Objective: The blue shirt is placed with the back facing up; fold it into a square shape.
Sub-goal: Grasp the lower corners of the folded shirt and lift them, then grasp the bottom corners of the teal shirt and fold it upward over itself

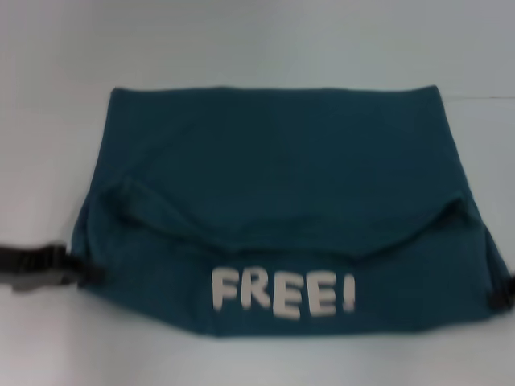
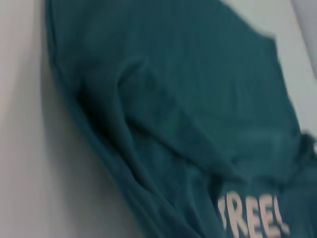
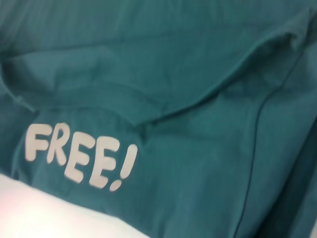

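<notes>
The blue shirt [image 1: 273,161] lies on the white table [image 1: 241,40]. Its near part is turned over onto the plain back, so the white letters "FREE!" [image 1: 282,293] face up near the front edge. My left gripper [image 1: 87,272] is at the folded flap's left edge, shut on the cloth there. My right gripper [image 1: 500,293] shows only as a dark tip at the flap's right edge, pinching that side. The flap is widest between the two grippers. The shirt fills the left wrist view [image 2: 173,99] and the right wrist view [image 3: 198,163].
Bare white table surrounds the shirt on all sides. A curved fold line [image 1: 273,237] with loose wrinkles runs across the shirt where the flap ends.
</notes>
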You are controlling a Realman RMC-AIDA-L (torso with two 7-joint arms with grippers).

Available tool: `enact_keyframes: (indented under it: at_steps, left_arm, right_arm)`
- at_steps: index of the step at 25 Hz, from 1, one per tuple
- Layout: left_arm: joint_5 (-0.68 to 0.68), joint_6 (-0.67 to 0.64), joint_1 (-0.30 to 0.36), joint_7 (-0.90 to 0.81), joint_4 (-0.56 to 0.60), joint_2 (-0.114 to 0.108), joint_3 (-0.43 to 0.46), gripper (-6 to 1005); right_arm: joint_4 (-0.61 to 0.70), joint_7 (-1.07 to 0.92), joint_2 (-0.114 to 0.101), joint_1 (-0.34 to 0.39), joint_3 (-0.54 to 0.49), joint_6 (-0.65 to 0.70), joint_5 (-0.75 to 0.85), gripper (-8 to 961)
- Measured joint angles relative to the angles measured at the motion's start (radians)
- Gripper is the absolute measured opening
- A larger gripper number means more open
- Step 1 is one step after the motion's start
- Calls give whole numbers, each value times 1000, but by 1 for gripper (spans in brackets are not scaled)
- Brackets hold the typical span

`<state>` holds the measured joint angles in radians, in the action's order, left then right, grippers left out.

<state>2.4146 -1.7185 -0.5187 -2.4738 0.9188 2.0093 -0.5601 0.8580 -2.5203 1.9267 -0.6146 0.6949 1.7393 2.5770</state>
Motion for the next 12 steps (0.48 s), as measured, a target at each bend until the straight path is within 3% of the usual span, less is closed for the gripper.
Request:
enact_keyframes:
  at_steps: [4,7,12]
  left_arm:
    - [92,-137,10,3,9,-1,3,35]
    - [132,-162,12,4,6,2,4,35]
    - [119,-131,-18,8,-13,-9,61,36]
  right_arm:
    - [9,20,-5,38,3,93,0,63]
    - [0,39,-5,46,-14,116,-5,69]
    - [-30,49,-11,7,-97,23,-18,78]
